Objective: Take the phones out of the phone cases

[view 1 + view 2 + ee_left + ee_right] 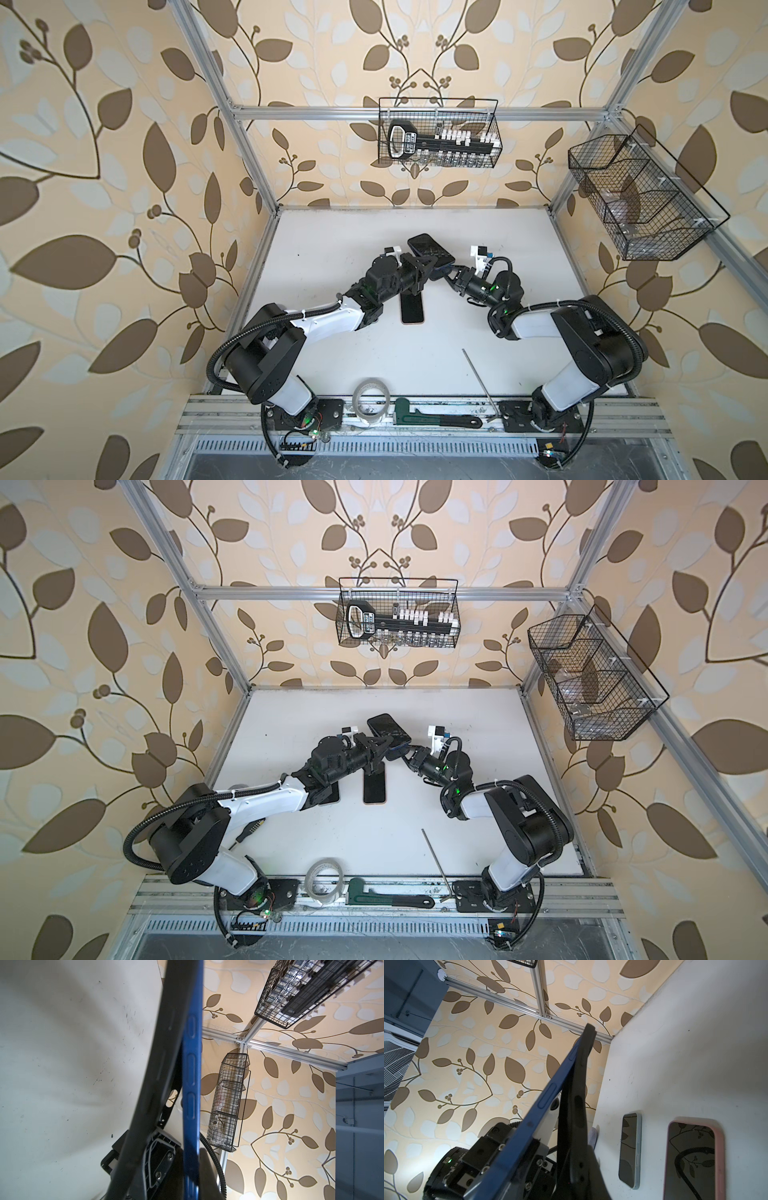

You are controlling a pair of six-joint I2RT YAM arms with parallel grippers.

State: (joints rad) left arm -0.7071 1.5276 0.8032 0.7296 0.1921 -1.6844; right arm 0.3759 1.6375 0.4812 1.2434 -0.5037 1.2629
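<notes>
Right wrist view: 1 blue phone (pixel 548 1095) is seen parted at one end from 1 black phone case (pixel 577 1095), both held above the table (pixel 675 1043). Left pincer (pixel 432 264) is clenched on the phone, right pincer (pixel 449 274) on the case. Laid flat on the table: 1 bare phone (pixel 630 1153), 1 pink-cased phone (pixel 693 1163).

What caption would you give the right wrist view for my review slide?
Blue phone partly out of its black case, held above the white table where two other phones lie.
</notes>
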